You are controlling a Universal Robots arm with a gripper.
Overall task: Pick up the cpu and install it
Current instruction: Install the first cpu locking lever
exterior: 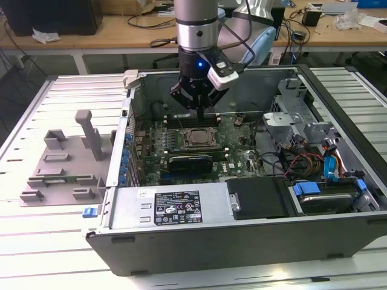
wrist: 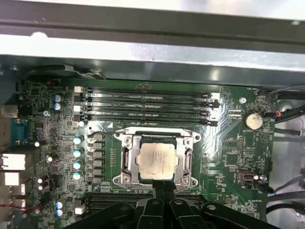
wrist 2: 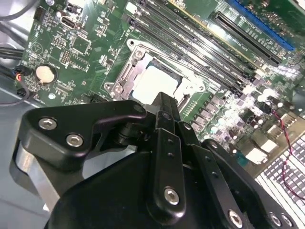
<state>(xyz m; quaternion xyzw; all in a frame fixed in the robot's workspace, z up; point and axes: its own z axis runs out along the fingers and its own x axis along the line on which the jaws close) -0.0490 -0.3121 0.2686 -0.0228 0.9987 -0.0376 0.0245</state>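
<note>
Silver-grey arm [exterior: 195,24] with blue light [exterior: 200,62], white camera [exterior: 222,71], black cable [exterior: 240,37], screw-studded black jaws

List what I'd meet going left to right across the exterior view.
grey plastic holder → cpu seated in the motherboard socket → black plate → drive with blue tabs

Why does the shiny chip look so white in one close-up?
In the second wrist view glare washes the cpu nearly white; in the first wrist view it looks dull silver-tan, while the metal case wall glares brightly.
</note>
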